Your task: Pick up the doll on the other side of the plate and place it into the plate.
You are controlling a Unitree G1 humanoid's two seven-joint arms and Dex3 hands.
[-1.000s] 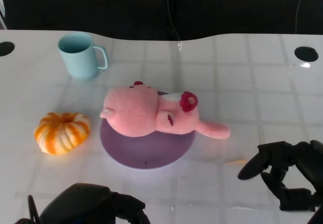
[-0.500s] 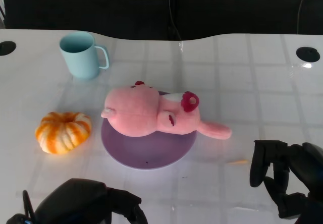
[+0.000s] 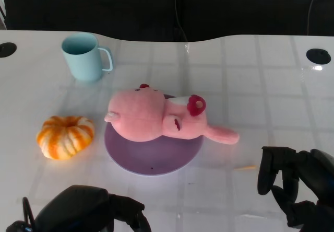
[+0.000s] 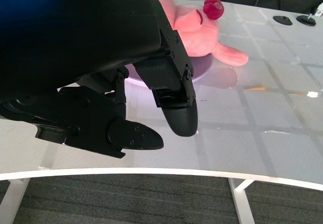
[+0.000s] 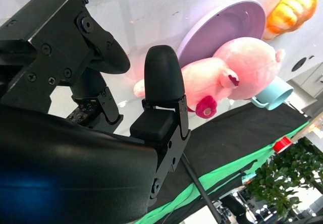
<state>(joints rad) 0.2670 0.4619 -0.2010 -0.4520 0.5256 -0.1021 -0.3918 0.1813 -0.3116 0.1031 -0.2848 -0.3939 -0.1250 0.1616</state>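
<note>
The pink plush doll (image 3: 162,118) already lies on the purple plate (image 3: 151,156), one ear overhanging its rim, so placement looks done, and both the right hand (image 3: 295,187) and left hand (image 3: 88,211), empty, likely need only retreat.

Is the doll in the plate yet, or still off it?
In: the pink doll lies on its side across the purple plate, one ear hanging past the rim.

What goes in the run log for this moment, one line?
doll: lying on plate, one limb over rim | left hand: open, empty, near table edge | right hand: closed, empty, right of plate | task: placed
</note>
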